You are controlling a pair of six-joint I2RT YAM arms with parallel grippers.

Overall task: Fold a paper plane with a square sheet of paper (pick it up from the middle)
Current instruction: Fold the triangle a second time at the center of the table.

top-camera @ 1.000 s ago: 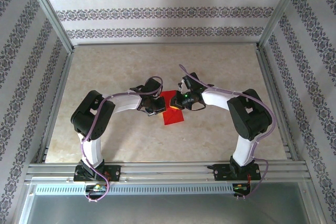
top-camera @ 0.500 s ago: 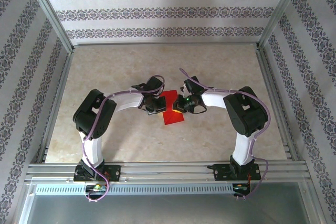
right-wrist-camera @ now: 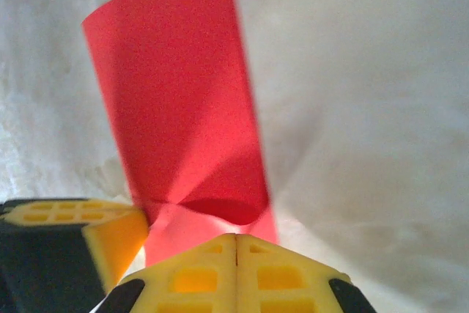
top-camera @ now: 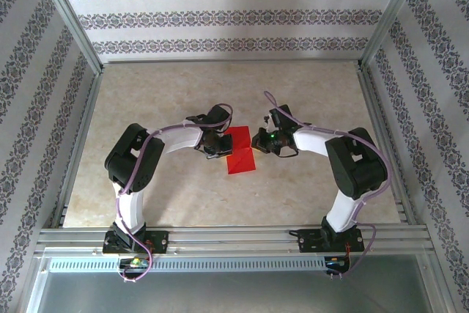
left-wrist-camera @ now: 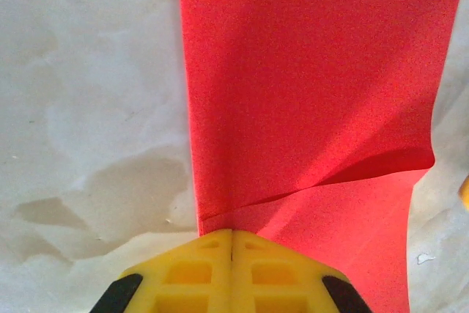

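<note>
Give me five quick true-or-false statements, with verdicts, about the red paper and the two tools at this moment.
1. The sheet of paper is bright red. True.
2. The left tool stands wide open. False: its fingers are shut together at the paper's edge.
3. The two tools sit on opposite sides of the sheet, the right tool on its right. True.
4. The sheet lies perfectly flat. False: it is bent, with a creased flap raised.
5. The paper is a narrow pointed dart. False: it is a broad sheet.
</note>
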